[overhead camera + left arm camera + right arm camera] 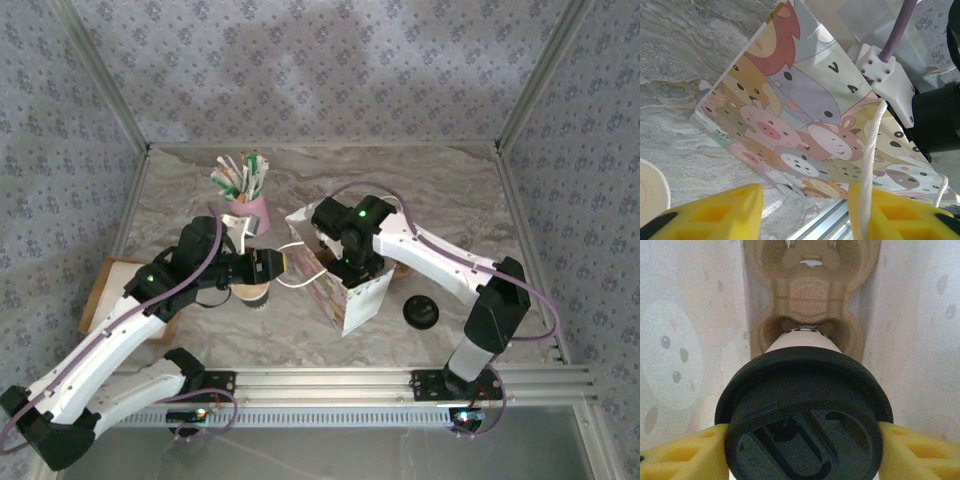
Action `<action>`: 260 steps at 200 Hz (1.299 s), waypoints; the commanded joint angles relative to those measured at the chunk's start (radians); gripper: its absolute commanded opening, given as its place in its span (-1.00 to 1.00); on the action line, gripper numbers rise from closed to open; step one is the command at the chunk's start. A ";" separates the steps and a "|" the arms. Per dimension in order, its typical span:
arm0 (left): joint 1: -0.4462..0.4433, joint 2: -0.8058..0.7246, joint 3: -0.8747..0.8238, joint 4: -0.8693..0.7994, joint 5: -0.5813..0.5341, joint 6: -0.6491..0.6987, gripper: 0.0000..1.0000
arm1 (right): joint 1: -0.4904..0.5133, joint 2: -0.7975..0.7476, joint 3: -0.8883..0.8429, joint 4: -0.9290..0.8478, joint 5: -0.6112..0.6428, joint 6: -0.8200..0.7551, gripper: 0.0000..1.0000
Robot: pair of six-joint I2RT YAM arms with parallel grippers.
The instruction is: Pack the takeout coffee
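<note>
Cup (802, 405), lidded paper, seems light and crushable; right fingers (680, 452) clasp its sides above the tray (810, 290) in the bag (790, 115). Left fingers (715, 212) gape, the cord (871, 150) across one.

The bag (790, 125) is smooth, faintly glossy printed paper with a white twisted cord handle (874, 150), the cup (800, 340) has a matt black plastic lid (805, 410), the carrier (810, 285) is rough brown moulded pulp, and the worktop (440, 190) looks like polished marble.
</note>
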 commanded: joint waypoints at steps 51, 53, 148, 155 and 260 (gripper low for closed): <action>-0.006 -0.008 0.012 0.020 -0.006 -0.004 -0.04 | -0.005 0.028 0.019 -0.054 -0.019 -0.007 0.35; -0.007 -0.007 0.012 0.020 -0.006 -0.004 -0.04 | -0.006 0.029 0.018 -0.056 -0.019 -0.006 0.35; -0.007 -0.009 0.016 0.019 -0.005 -0.003 -0.04 | -0.006 0.051 0.031 -0.076 -0.017 -0.006 0.36; -0.007 -0.009 0.016 0.019 -0.004 -0.003 -0.04 | -0.006 0.053 0.031 -0.076 -0.017 -0.006 0.36; -0.008 -0.017 0.009 0.019 -0.006 -0.005 -0.04 | -0.011 0.055 0.006 -0.041 -0.023 -0.008 0.36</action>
